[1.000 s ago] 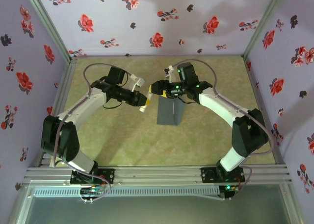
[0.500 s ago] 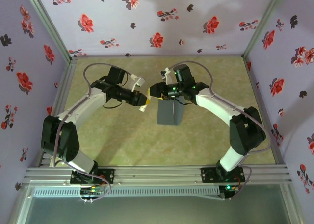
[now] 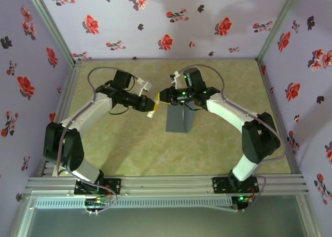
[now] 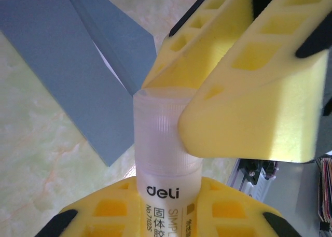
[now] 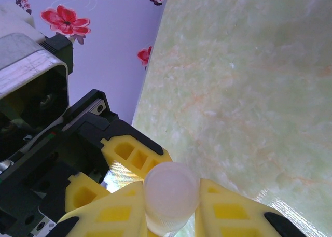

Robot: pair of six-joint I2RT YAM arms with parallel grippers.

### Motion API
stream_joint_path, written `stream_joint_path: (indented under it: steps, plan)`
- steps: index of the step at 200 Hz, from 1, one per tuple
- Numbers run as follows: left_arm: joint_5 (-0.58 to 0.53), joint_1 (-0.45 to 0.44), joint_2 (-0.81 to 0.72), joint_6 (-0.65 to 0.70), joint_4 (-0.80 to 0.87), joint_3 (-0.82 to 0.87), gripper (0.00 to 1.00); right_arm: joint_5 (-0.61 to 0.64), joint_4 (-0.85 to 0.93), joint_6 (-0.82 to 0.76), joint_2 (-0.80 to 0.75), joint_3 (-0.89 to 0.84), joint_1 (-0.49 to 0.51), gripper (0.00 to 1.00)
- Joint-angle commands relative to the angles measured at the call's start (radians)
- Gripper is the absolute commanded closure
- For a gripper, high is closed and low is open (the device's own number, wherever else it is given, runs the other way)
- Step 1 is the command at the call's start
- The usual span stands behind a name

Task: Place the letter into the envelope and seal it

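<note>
The slate-grey envelope (image 3: 179,120) lies on the table with its flap open (image 4: 67,66). A pale sliver shows in its mouth; I cannot tell whether it is the letter. My left gripper (image 3: 152,107) is shut on the body of a white glue stick (image 4: 168,164), held above the table to the left of the envelope. My right gripper (image 3: 162,97) meets it from the right. Its yellow fingers (image 4: 249,92) are shut on the stick's translucent cap (image 5: 171,193), one on each side. In the right wrist view the left gripper's fingers (image 5: 132,154) show behind the cap.
Floral walls close in the green marbled table (image 3: 129,143) on three sides. Both arms meet over the middle of the table's far half. The aluminium frame rail (image 3: 166,185) runs along the near edge.
My right gripper has moved a little to the left onto the glue stick's cap and its jaws have come together on it. The left arm and the envelope have stayed put.
</note>
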State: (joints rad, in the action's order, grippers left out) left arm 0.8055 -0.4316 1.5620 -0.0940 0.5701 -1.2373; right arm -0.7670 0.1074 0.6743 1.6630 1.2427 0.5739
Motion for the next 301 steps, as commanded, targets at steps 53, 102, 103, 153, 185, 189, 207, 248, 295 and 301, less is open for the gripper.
stream_joint_path:
  steps: [53,102,103,153,185,189,207,248,295,301]
  plan:
    - [0.018,0.004,-0.03,0.029,0.013,0.014,1.0,0.011,0.016,0.008,0.021,0.032,-0.037,0.88]
    - [0.018,0.001,-0.024,0.053,0.046,0.033,1.0,0.017,-0.006,0.031,0.007,0.024,-0.072,0.89]
    - [0.018,0.001,-0.023,0.054,0.046,0.033,1.0,0.019,-0.006,0.031,0.006,0.024,-0.073,0.89]
    - [0.018,-0.005,-0.021,0.056,0.062,0.036,1.0,0.029,-0.006,0.034,-0.005,0.011,-0.101,0.89]
    - [0.017,-0.004,-0.023,0.056,0.057,0.036,1.0,0.065,0.009,0.023,-0.031,-0.012,-0.129,0.89]
    - [0.017,-0.004,-0.022,0.056,0.055,0.036,1.0,0.075,0.019,0.015,-0.037,-0.016,-0.134,0.88]
    - [0.015,-0.004,-0.023,0.056,0.048,0.036,1.0,0.164,0.116,-0.052,-0.074,-0.032,-0.166,0.86]
    - [0.013,-0.002,-0.01,0.055,0.031,0.036,1.0,0.505,0.309,-0.214,-0.193,-0.132,-0.249,0.84]
    - [0.014,-0.002,0.015,0.038,-0.01,0.033,1.0,0.802,0.259,-0.248,-0.244,-0.307,-0.328,0.81]
    - [0.014,-0.001,0.017,0.034,-0.016,0.034,1.0,0.835,0.251,-0.245,-0.239,-0.321,-0.335,0.81]
